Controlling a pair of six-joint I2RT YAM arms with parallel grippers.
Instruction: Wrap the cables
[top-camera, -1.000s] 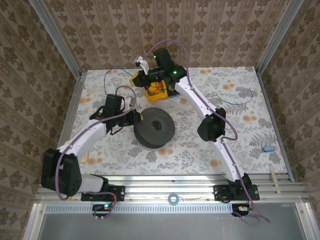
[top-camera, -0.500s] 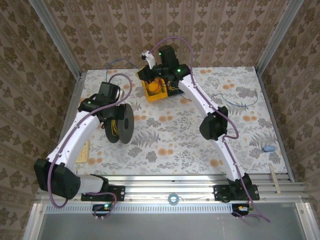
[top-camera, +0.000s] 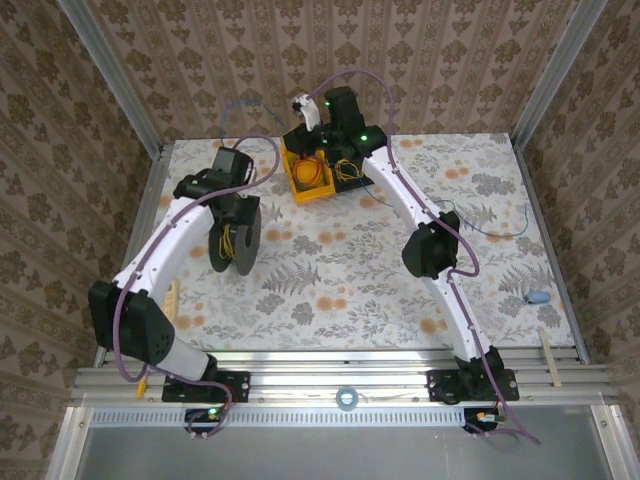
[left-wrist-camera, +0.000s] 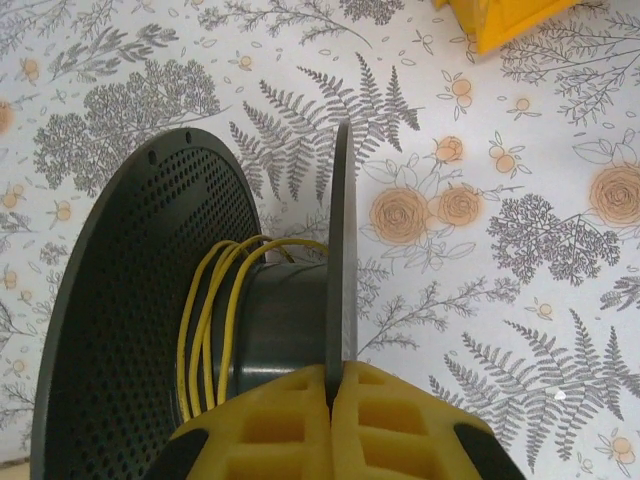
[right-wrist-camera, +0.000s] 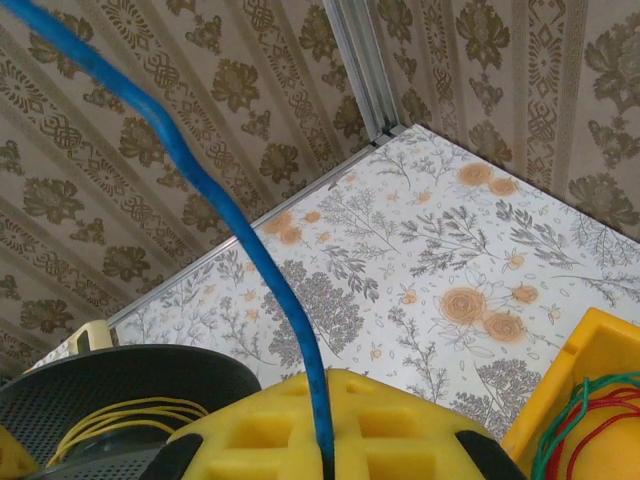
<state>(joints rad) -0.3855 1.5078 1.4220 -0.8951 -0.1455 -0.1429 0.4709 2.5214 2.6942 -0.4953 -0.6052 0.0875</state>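
A dark spool (top-camera: 236, 240) stands on edge at the table's left, with a few turns of the yellow cable (left-wrist-camera: 208, 320) round its hub. My left gripper (left-wrist-camera: 338, 378) is shut on the thin rim of the spool's (left-wrist-camera: 130, 300) flange. At the back, above a yellow bin (top-camera: 312, 176), my right gripper (top-camera: 306, 110) is raised. It (right-wrist-camera: 325, 388) is shut on the blue cable (right-wrist-camera: 250, 240), which rises away from the fingers to the upper left. More blue cable (top-camera: 490, 234) lies loose on the table's right side.
The yellow bin (right-wrist-camera: 590, 390) holds red and green cords. A small blue object (top-camera: 538, 297) and a wooden stick (top-camera: 548, 357) lie near the right front edge. A tape ring (top-camera: 347, 398) sits on the front rail. Papered walls close in the back and sides.
My left arm lifted the spool from lying flat mid-table to standing on edge further left. My right gripper moved back with the blue cable.
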